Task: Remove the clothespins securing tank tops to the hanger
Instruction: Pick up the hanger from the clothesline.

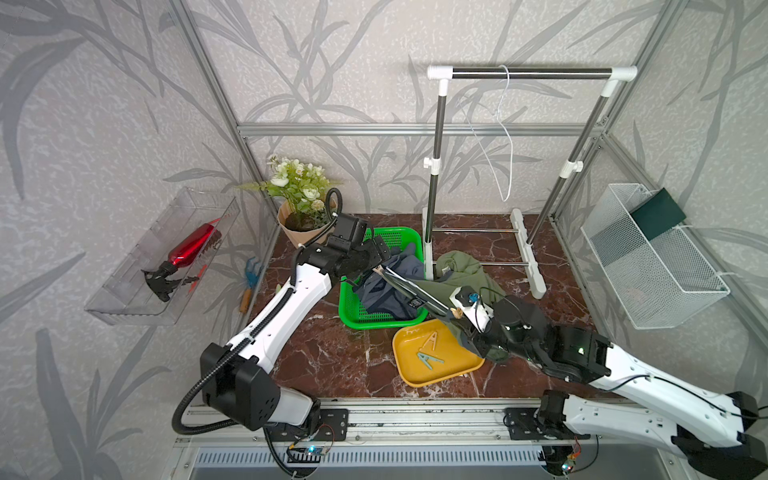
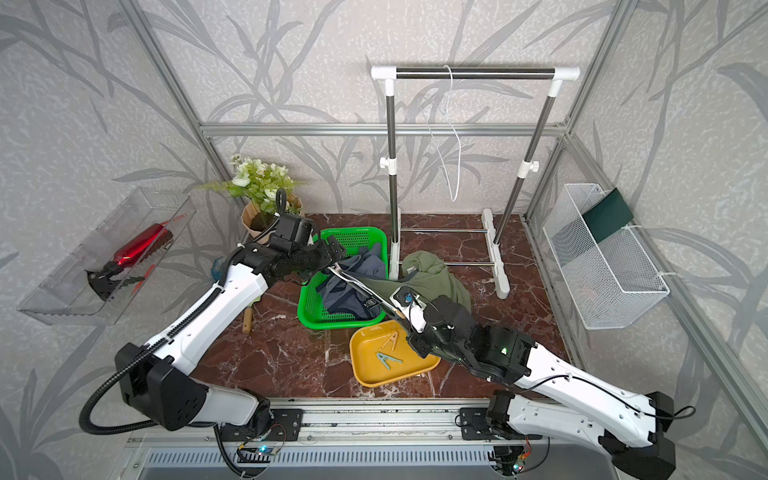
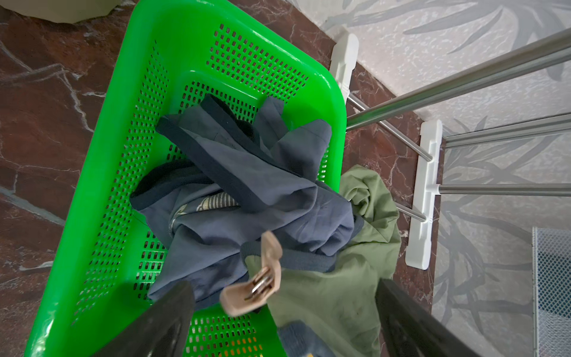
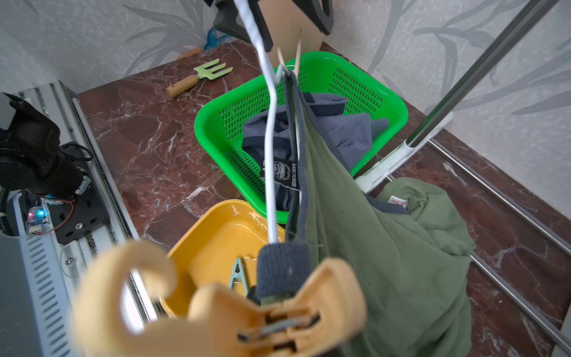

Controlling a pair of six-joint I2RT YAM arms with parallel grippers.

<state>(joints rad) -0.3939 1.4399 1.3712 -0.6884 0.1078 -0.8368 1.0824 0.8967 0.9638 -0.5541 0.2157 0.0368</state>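
**Left gripper gaping round a tan clothespin, right one pinching a yellow one**

The left gripper (image 3: 284,287) stood with its jaws wide apart. A tan clothespin (image 3: 251,278) sat between them, touched by neither as far as I could see. Its arm reached low and long from the near rail, wrist bent over the left side of the green basket (image 1: 349,316), where the blue top (image 3: 247,173) lay crumpled. From there the white hanger (image 4: 270,154) slanted across to the right, and the green top (image 4: 386,262) trailed off it onto the table (image 1: 332,361). The right gripper (image 1: 459,318) looked closed on the handles of a yellow clothespin (image 4: 247,309) that bit the top's dark strap. That arm came in low, wrist above the far corner of the yellow tray (image 1: 415,372), which held a teal clothespin (image 1: 422,356) and a pale clothespin (image 1: 433,337).

What worried me was that the hanger seemed to be carried by that yellow clothespin alone. Squeeze it free and the wire could drop, dragging the tan clothespin out from between the open jaws. Closing the left gripper carelessly might also nip wire or strap instead.
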